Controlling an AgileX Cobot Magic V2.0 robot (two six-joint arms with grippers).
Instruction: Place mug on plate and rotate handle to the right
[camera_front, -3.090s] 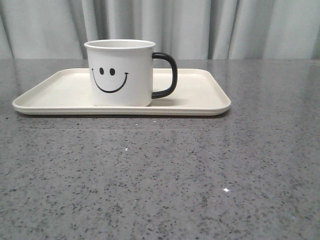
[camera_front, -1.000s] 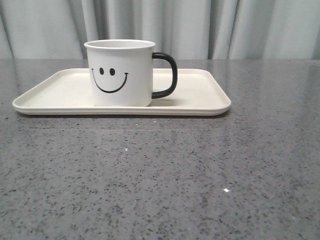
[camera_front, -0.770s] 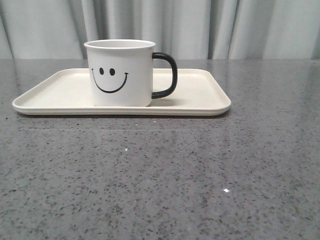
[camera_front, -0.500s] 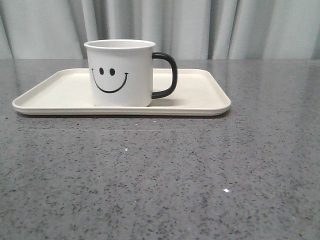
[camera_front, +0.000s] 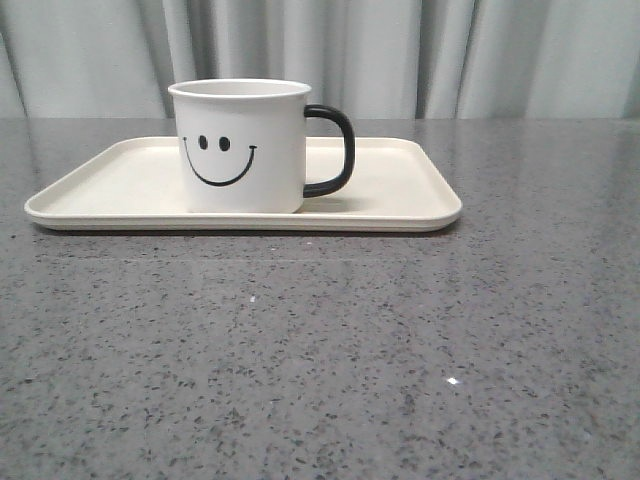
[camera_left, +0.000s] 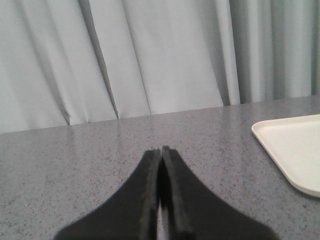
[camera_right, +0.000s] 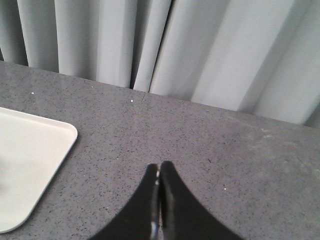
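Looking across the grey counter (camera_front: 320, 350), I am seeing the plate (camera_front: 400, 190) lying with its long axis left to right — and the mug (camera_front: 240, 150) is standing upright on its middle, smiley facing me. Its black handle (camera_front: 335, 150) is already pointing to my right, so I am judging the task done. I am holding my left hand (camera_left: 161, 152) and right hand (camera_right: 159, 170) pinched closed, empty, well apart from the mug — each wrist view is catching only a plate corner.
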